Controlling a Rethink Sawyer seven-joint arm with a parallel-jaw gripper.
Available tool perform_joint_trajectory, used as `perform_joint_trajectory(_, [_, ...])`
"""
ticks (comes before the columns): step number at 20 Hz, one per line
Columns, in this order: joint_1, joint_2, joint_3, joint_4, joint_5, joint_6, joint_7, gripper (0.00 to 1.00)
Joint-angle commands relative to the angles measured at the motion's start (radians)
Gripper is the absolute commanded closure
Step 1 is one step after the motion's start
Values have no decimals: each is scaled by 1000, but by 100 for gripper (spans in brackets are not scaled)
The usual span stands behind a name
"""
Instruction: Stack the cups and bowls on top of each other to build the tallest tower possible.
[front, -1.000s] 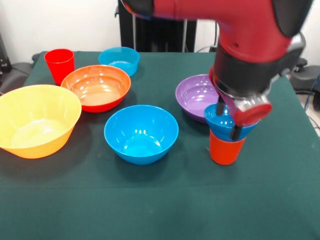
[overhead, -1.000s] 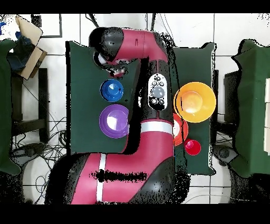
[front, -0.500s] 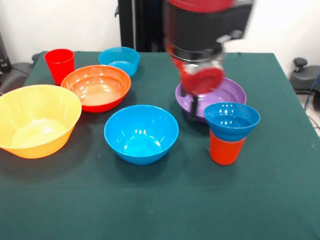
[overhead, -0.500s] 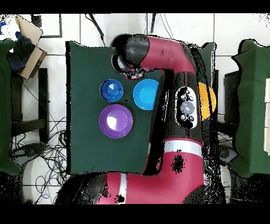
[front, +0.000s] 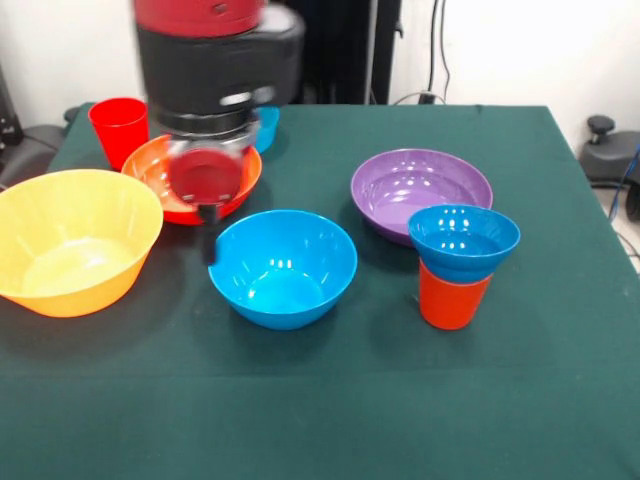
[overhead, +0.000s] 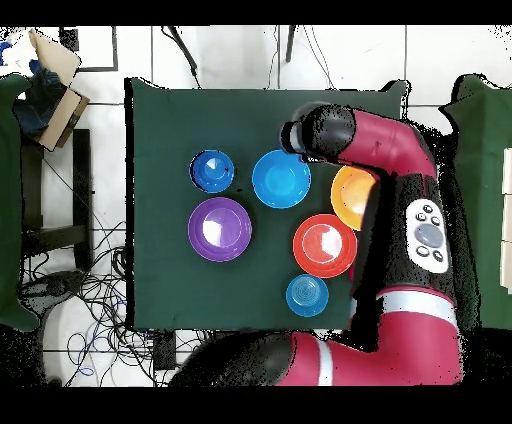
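A small blue bowl (front: 463, 240) sits on an upright orange cup (front: 452, 300) as a short tower at the right; from overhead only the bowl (overhead: 213, 171) shows. My gripper (front: 207, 235) hangs blurred and empty between the orange-red bowl (front: 195, 175) and the medium blue bowl (front: 282, 267), well left of the tower. The large yellow-orange bowl (front: 75, 240) lies at the left, the red cup (front: 118, 128) at the far left, the wide purple bowl (front: 420, 190) behind the tower. The teal bowl (front: 266, 125) is half hidden by my arm. The purple cup and small orange bowl are out of view.
The green table (front: 330, 410) carries everything. In the overhead view my arm (overhead: 400, 200) covers part of the yellow-orange bowl (overhead: 350, 195) and hides the red cup; the teal bowl (overhead: 307, 295) and orange-red bowl (overhead: 325, 244) show beside it.
My gripper has let go of the small blue bowl on the orange cup and swung across the table, past the purple bowl, to beside the orange-red bowl.
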Motion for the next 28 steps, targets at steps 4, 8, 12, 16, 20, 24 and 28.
perform_joint_trajectory(4, [-81,98,153,166,-116,-67,-358,0])
perform_joint_trajectory(8, [-121,98,189,166,-146,-53,-402,0])
perform_joint_trajectory(12, [-115,113,183,148,-178,-70,-356,0])
perform_joint_trajectory(16, [-109,111,173,154,-179,-84,-312,0])
perform_joint_trajectory(20, [-103,106,165,157,-185,-98,-295,0])
perform_joint_trajectory(24, [-91,107,151,150,-201,-116,-267,0])
perform_joint_trajectory(28, [-83,89,151,146,-191,-89,-255,0])
